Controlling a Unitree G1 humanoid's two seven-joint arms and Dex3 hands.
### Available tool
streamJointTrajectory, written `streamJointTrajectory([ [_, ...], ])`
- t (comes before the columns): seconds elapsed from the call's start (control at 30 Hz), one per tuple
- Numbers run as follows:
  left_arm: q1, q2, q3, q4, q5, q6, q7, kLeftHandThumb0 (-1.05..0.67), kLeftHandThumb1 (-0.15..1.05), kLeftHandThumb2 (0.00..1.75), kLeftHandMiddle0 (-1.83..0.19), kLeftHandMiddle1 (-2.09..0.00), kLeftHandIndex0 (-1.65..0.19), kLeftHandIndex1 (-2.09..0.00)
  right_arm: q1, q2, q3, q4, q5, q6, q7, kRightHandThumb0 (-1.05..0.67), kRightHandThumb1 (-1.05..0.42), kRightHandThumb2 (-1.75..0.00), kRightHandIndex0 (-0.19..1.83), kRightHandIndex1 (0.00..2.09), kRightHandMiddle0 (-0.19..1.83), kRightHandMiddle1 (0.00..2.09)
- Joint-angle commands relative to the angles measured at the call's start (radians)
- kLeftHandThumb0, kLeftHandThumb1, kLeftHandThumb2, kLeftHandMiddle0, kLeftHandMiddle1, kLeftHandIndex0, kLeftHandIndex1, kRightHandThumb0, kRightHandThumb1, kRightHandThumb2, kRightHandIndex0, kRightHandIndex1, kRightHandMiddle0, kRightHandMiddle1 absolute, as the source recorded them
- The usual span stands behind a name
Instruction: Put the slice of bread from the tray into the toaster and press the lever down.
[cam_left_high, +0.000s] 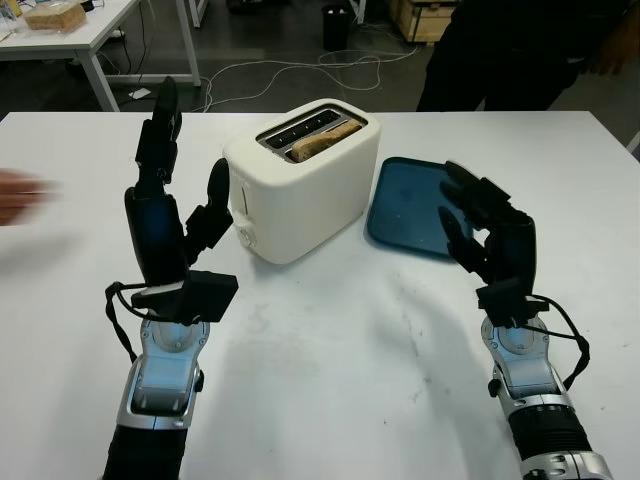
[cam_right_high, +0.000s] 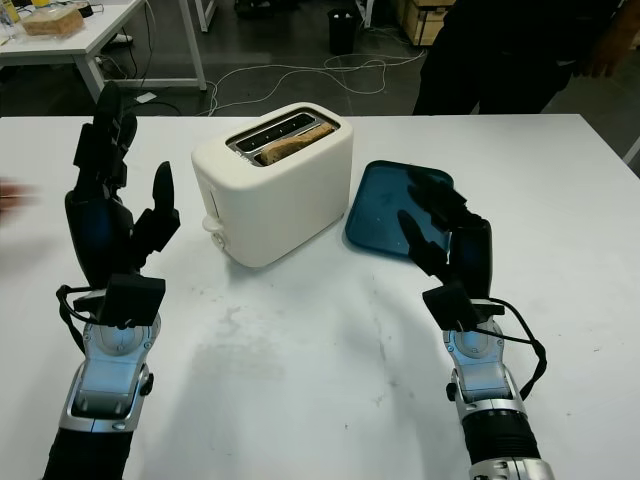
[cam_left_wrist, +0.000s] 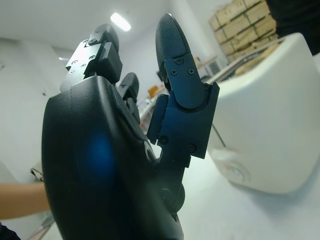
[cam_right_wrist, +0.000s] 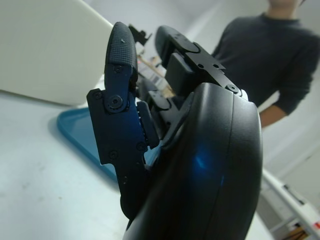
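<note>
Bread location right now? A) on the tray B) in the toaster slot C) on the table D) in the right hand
B: the bread sits in a slot of the toaster; the tray holds nothing, and the right hand is open above the table.

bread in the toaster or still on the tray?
In. The bread slice stands in a slot of the toaster, top edge showing above it. The blue tray beside it holds nothing.
</note>
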Motion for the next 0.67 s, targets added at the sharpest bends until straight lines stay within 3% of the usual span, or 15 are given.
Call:
streamJointTrajectory([
  [0.0, 0.028, -0.023, 0.004, -0.005, 0.021, 0.037, 0.008, -0.57, 0.92, 0.66, -0.04, -0.46, -0.22, -0.04, -0.004, 0.022, -0.014, -0.016, 0.013, 0.018, -0.001, -0.59, -0.92, -0.42, 0.47, 0.00, 0.45, 0.01],
  [0.3, 0.089, -0.119, 0.006, 0.072, 0.038, 0.059, 0.075, -0.41, 0.92, 0.56, -0.40, -0.65, -0.44, -0.13, -0.011, 0.063, -0.037, -0.018, 0.001, 0.034, -0.014, -0.57, -0.92, -0.41, 0.51, 0.02, 0.49, 0.02],
  [0.63, 0.065, -0.122, 0.002, 0.117, 0.040, 0.039, 0.107, -0.48, 0.92, 0.50, -0.42, -0.68, -0.51, -0.13, -0.008, 0.070, -0.044, -0.026, -0.010, 0.030, -0.011, -0.57, -0.92, -0.41, 0.51, 0.01, 0.50, 0.01],
])
